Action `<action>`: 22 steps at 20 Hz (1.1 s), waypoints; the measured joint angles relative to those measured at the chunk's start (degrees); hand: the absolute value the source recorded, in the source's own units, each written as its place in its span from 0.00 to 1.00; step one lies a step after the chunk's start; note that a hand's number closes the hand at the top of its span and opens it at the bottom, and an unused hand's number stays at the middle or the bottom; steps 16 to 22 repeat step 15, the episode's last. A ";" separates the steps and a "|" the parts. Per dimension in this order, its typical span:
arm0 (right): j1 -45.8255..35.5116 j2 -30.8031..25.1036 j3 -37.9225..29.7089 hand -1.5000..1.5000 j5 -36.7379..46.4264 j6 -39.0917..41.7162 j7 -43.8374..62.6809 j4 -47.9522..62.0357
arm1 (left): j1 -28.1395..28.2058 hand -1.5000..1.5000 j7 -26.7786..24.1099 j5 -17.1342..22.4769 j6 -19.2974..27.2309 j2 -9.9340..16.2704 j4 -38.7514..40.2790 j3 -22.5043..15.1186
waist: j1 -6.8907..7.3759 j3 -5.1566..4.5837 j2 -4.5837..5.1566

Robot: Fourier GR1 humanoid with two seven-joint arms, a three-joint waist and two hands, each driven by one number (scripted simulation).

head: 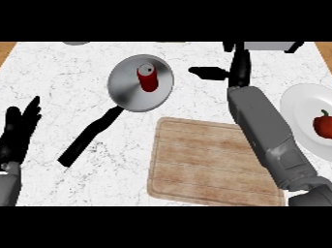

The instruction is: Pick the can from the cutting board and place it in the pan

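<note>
So the can (147, 77) stands upright inside the pan (129, 94), cutting board (211, 162) bare. Right hand (222, 72) hangs just beside the pan, fingers spread, holding nothing. Risk: pulling back, its thumb clips the rim and topples the can. Left hand (17, 133) rests open at the bench edge.

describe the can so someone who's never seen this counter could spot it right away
Start at the white marble counter and find the round grey pan with the long black handle, left of the wooden cutting board. The can stands inside it: small, red, the only thing in the pan.
</note>
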 measured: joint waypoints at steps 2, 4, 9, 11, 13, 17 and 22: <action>2.60 -2.17 -0.15 0.00 -0.50 3.53 -0.73 -1.83 | 1.33 0.50 -0.95 -0.07 0.08 0.13 0.18 0.64 | -0.62 -0.01 -0.18; 4.21 -4.49 0.16 0.00 -0.53 6.75 0.27 -3.69 | 2.01 0.50 -1.35 0.01 -0.24 0.43 0.17 1.26 | -1.01 -0.02 -0.31; 11.04 -8.77 1.95 0.00 -0.34 13.26 3.35 -12.13 | 2.31 0.50 0.32 -0.21 -0.30 0.42 -1.22 1.95 | -1.87 -0.06 -0.61; 14.24 -10.93 2.46 0.00 -0.54 15.78 4.98 -16.79 | 3.24 0.50 0.72 -0.61 -0.01 -0.03 -2.45 1.78 | -2.02 -0.05 -0.67; 17.65 -13.16 2.31 0.00 -1.11 18.62 5.20 -20.32 | 2.60 0.50 0.85 -0.56 -0.32 0.14 -2.06 2.23 | -2.08 -0.06 -0.64; 21.69 -14.34 2.85 0.00 -1.02 19.61 6.85 -25.91 | 2.53 0.50 0.13 -1.00 -0.16 -0.18 -1.35 2.46 | -2.15 -0.06 -0.64; 21.69 -14.34 2.85 0.00 -1.02 19.61 6.85 -25.91 | 2.53 0.50 0.13 -1.00 -0.16 -0.18 -1.35 2.46 | -2.15 -0.06 -0.64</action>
